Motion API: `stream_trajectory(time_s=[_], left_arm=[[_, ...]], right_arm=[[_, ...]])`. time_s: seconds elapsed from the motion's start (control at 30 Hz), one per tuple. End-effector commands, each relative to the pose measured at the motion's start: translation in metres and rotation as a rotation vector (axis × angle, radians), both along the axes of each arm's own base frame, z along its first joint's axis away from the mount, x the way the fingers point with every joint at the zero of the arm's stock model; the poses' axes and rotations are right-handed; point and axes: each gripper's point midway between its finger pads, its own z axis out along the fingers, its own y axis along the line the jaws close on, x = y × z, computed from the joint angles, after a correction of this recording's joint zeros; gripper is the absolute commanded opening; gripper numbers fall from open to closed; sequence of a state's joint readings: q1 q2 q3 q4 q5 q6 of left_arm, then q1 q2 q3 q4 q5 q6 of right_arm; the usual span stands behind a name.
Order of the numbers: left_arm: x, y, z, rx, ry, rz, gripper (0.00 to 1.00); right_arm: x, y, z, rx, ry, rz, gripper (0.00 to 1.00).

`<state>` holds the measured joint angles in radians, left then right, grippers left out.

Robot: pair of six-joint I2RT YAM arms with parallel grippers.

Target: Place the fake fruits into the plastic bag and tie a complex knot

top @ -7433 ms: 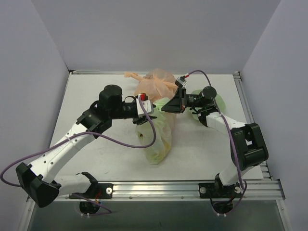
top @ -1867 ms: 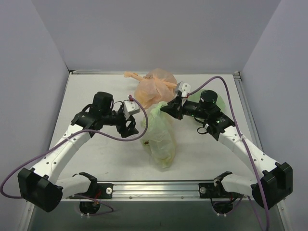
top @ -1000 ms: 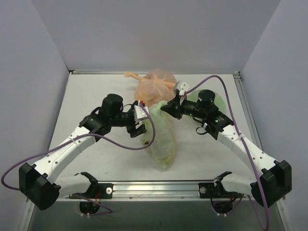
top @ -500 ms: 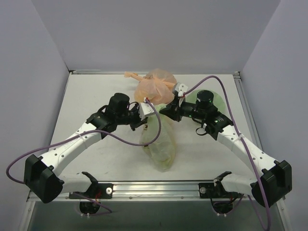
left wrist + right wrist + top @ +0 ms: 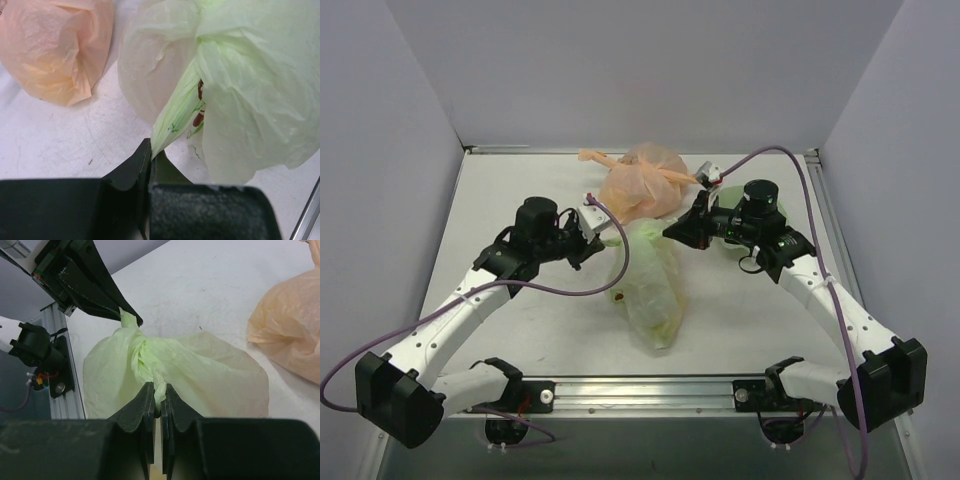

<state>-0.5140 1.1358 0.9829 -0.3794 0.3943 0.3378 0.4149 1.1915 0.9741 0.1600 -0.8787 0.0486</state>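
Note:
The pale green plastic bag (image 5: pixel 650 280) lies mid-table with its top gathered into a twist. A red fake fruit (image 5: pixel 620 296) and something yellow show dimly through the film. A dark red patch (image 5: pixel 198 119) shows in the left wrist view. My left gripper (image 5: pixel 596 232) is shut on one twisted handle strip (image 5: pixel 172 125), left of the bag. My right gripper (image 5: pixel 672 232) is shut on the other twisted strip (image 5: pixel 160 382), right of the bag. Both strips run taut from the bag's neck (image 5: pixel 142 347). The left gripper (image 5: pixel 131 319) shows pinching its strip in the right wrist view.
A knotted peach-orange bag (image 5: pixel 640 180) sits just behind the green bag, close to both grippers. A pale green dish (image 5: pixel 728 192) lies partly hidden under the right arm. The aluminium rail (image 5: pixel 650 385) runs along the near edge.
My left gripper has closed on the handle strip and drawn back to the left. The right gripper has shifted slightly right, still shut. The bag's neck is pulled tighter.

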Motion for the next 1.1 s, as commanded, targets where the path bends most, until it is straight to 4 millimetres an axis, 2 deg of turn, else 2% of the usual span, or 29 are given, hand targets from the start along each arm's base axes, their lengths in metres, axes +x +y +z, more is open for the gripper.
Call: stream_trajectory(time_s=[0.0,0.2,0.3,0.47,0.7,0.83,0.93,1.03,1.07], left_arm=[[-0.001,0.046,-0.027,0.104,0.085,0.168,0.0],[0.004,0.088,-0.043,0.154,0.136,0.306,0.0],[0.007,0.107,-0.049,0.182,0.157,0.375,0.0],[0.003,0.125,-0.062,0.208,0.202,0.411,0.0],[-0.003,0.151,-0.091,0.305,0.266,0.453,0.0],[-0.002,0.17,-0.102,0.367,0.28,0.504,0.0],[-0.002,0.176,-0.11,0.402,0.296,0.511,0.0],[-0.003,0.176,-0.114,0.405,0.307,0.497,0.0],[-0.003,0.167,-0.112,0.376,0.31,0.453,0.0]], right_arm=[[0.018,-0.022,0.034,0.058,-0.01,-0.078,0.0],[0.042,-0.051,0.007,-0.014,0.068,-0.229,0.0],[0.054,-0.071,-0.016,-0.097,0.144,-0.343,0.0],[0.07,-0.114,-0.058,-0.204,0.319,-0.569,0.0],[0.065,-0.161,-0.115,-0.325,0.49,-0.727,0.0],[0.062,-0.184,-0.139,-0.368,0.557,-0.795,0.0],[0.062,-0.199,-0.152,-0.398,0.586,-0.835,0.0],[0.061,-0.199,-0.159,-0.407,0.6,-0.817,0.0],[0.061,-0.194,-0.158,-0.393,0.602,-0.789,0.0]])
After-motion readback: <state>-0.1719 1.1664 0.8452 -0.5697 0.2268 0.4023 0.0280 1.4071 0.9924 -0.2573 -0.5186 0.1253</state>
